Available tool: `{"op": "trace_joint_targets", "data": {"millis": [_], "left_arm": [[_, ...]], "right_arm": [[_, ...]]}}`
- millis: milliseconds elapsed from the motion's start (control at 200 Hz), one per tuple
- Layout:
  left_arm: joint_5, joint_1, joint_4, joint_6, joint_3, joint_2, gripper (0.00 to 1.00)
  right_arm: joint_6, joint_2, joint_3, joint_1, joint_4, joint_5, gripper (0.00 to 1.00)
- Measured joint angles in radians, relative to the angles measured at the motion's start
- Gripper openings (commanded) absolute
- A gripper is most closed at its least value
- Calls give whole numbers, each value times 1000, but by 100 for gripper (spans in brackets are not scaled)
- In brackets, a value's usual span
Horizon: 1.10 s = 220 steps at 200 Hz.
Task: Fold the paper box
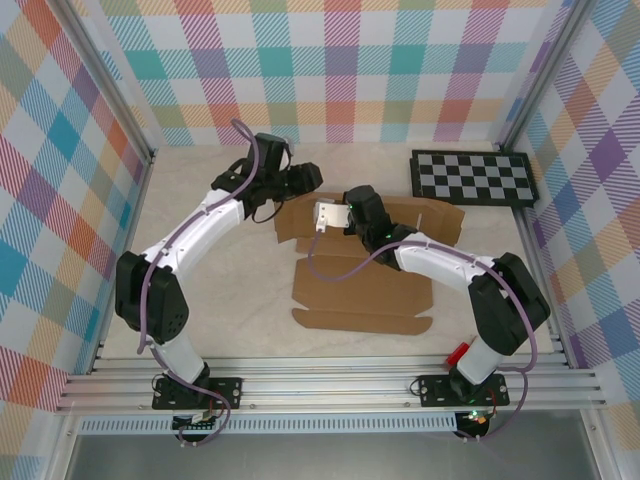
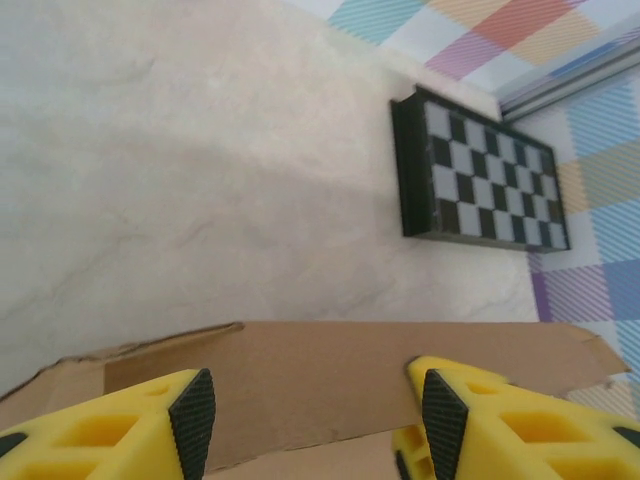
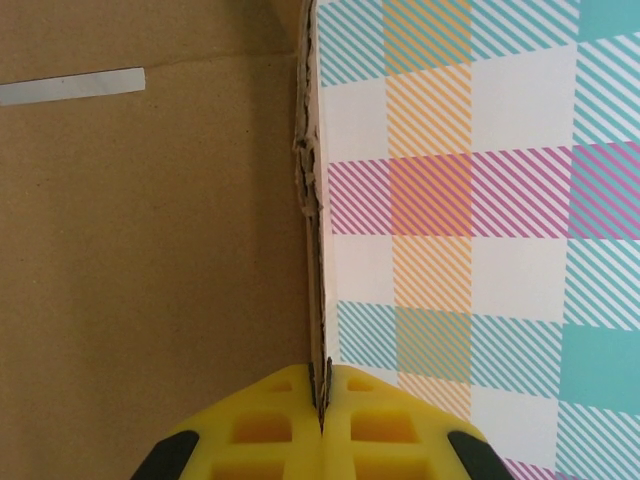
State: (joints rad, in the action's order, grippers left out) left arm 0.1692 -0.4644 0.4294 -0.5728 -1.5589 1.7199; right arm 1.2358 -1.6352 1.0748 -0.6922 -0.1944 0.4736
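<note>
On the table (image 1: 200, 210) the box (image 1: 360, 290) lies as a mostly flat brown sheet near the middle, between my arms. The checkerboard (image 1: 472, 178) sits far right. My left gripper (image 2: 315, 400) stands open by a flap's edge. My right gripper (image 3: 322, 385) pinches a thin box edge.

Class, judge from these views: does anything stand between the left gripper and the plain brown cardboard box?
Nothing visible does. The left gripper, jaws open, sits right at a flap of the plain brown cardboard box, nothing lying between.
</note>
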Motion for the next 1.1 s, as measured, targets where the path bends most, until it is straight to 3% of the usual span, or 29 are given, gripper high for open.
{"op": "trace_joint_targets", "data": {"millis": [160,425,890,1100], "left_arm": [[-40,0,48,-76,57,-6,68],[-2,0,45,-217,82,-2,54],[-51,26,69,-225,84,-42,45],[-43,39,-12,-272,84,-90,43]], "right_arm": [[-3,0,-11,0,-16,2,0],[-41,2,-20,0,-24,6,0],[-103,50,-54,0,-14,8,0],[-125,50,-55,0,-6,8,0]]}}
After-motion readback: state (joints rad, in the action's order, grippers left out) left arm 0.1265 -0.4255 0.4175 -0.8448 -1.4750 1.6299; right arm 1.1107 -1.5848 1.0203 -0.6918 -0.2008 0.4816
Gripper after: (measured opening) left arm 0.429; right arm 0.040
